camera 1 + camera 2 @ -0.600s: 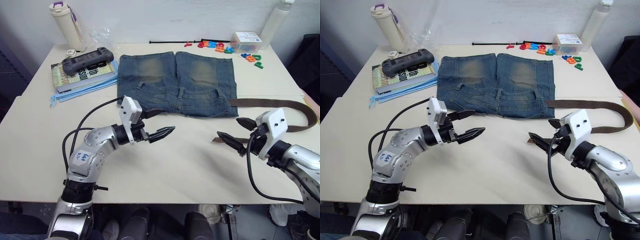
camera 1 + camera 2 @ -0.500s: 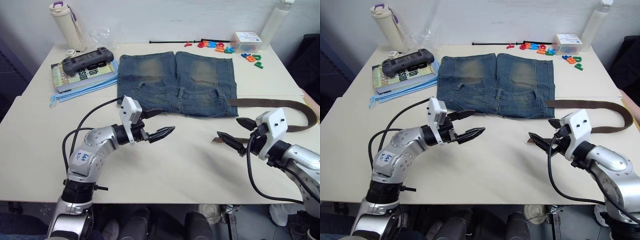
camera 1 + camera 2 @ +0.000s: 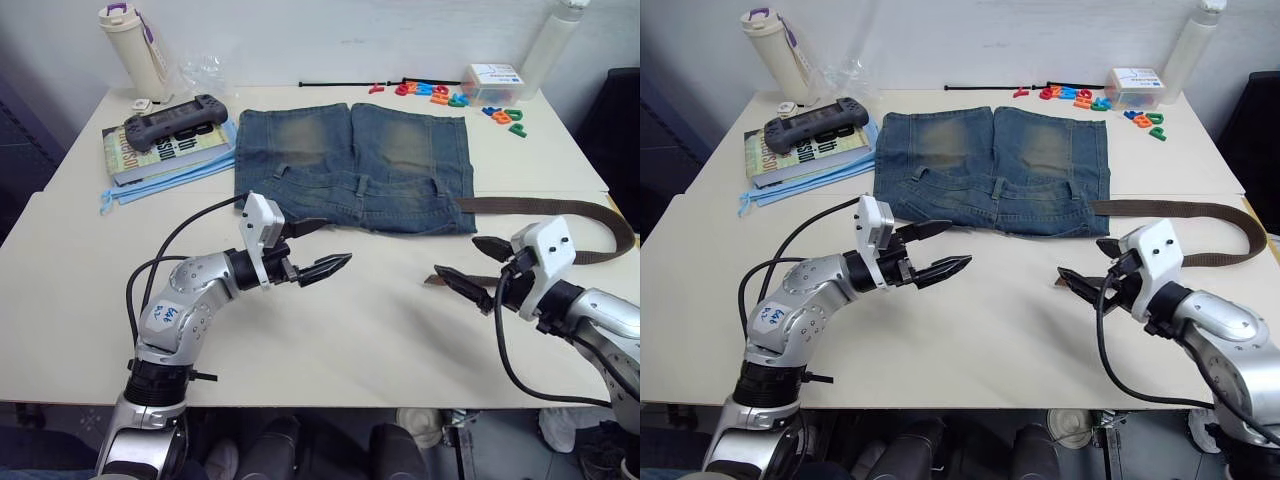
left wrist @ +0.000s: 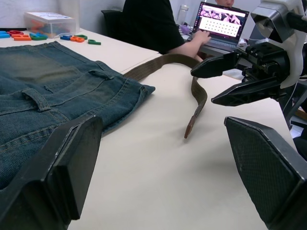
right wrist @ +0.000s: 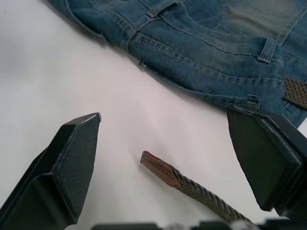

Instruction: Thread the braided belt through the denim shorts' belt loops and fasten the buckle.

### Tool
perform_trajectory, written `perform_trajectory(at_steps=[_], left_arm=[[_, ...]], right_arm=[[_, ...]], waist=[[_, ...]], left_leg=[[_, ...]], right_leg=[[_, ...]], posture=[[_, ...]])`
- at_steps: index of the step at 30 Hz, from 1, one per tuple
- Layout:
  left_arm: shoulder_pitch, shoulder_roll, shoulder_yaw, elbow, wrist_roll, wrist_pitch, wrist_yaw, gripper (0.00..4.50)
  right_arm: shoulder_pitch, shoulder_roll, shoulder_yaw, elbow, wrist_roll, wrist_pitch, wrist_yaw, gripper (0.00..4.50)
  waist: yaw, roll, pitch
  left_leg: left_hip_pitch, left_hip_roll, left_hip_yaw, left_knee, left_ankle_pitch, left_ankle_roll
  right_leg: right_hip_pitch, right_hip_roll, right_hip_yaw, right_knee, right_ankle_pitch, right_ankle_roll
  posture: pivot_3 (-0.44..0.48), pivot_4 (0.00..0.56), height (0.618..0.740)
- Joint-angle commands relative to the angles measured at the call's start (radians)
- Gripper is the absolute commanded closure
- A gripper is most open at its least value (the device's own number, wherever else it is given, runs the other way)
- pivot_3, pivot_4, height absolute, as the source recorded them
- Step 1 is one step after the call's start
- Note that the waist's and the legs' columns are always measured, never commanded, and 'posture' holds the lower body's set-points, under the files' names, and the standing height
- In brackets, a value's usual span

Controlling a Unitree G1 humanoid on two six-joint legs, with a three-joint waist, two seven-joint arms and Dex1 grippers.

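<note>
Item 1, denim shorts (image 3: 355, 170): flat at the far middle of the surface (image 3: 330, 330), waistband on the near edge, belt loops (image 3: 363, 186) standing along it.

Item 2, braided belt (image 3: 560, 208): I see it run from the right end of the waistband out to the right, curve back, and end with its tan tip (image 5: 158, 167) on the surface near the right tool (image 3: 468, 268). Whether it already passes a loop I cannot tell.

Item 3, left tool (image 3: 320, 247): released, fingers spread, holding nothing, just near of the waistband's left part.

Item 4, right tool: released, fingers spread, empty, the tip lying between and just beyond its fingers in the right wrist view.

Item 5, step in hand, my judgement: take the belt tip. I would lower the right tool squarely over the leather end and pinch close behind it, so a short stiff length stays free to feed under a loop. The left tool could pin the waistband to stop the denim sliding.

Item 6, writing: a book (image 3: 165, 150) at far left under a dark game controller (image 3: 170, 118) carries dark lettering, too covered to read. Coloured letters (image 3: 440, 95) lie far right.
</note>
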Motion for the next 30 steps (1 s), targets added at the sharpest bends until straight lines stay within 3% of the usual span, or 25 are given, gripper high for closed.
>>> perform_trajectory(at_steps=[1, 11, 20, 23, 30], left_arm=[[-0.004, -0.003, -0.001, -0.035, -0.018, -0.006, -0.006, 0.04], [-0.004, -0.009, -0.009, -0.037, -0.018, -0.006, -0.003, 0.04], [0.015, -0.011, -0.010, -0.059, -0.016, -0.003, 0.013, 0.04], [0.027, -0.007, -0.006, -0.072, -0.018, 0.001, 0.022, 0.00], [0.033, -0.001, -0.001, -0.078, -0.019, 0.006, 0.028, 0.00]], right_arm=[[-0.012, -0.089, 0.034, 0.009, -0.030, 0.023, 0.041, 0.00], [-0.183, -0.258, 0.229, 0.265, -0.167, 0.081, 0.103, 0.00], [-0.268, -0.313, 0.396, 0.416, -0.262, 0.073, 0.229, 0.00], [-0.281, -0.306, 0.404, 0.439, -0.270, 0.076, 0.243, 0.90], [-0.283, -0.295, 0.399, 0.436, -0.270, 0.062, 0.271, 3.70]], waist=[[0.000, 0.000, 0.000], [-0.002, 0.000, 0.000], [-0.004, 0.000, 0.000], [-0.004, 0.000, 0.000], [0.000, 0.000, 0.000]], left_leg=[[0.000, 0.000, 0.000, 0.000, 0.000, 0.000], [0.000, 0.000, 0.000, 0.000, 0.000, 0.000], [0.000, 0.000, 0.001, 0.000, 0.000, 0.000], [0.000, 0.000, 0.001, 0.000, 0.000, 0.000], [0.000, 0.000, 0.001, 0.002, 0.000, 0.000]], right_leg=[[0.000, 0.000, 0.000, 0.000, 0.000, 0.000], [0.000, 0.000, 0.000, -0.001, 0.000, 0.000], [0.000, 0.000, 0.000, -0.001, 0.000, 0.000], [0.000, 0.000, 0.000, -0.001, 0.000, 0.000], [0.001, 0.000, 0.000, -0.001, 0.000, 0.000]], posture=[[0.000, 0.150, 0.714], [0.000, 0.150, 0.714], [0.000, 0.150, 0.714], [0.000, 0.150, 0.714], [0.000, 0.150, 0.714]])
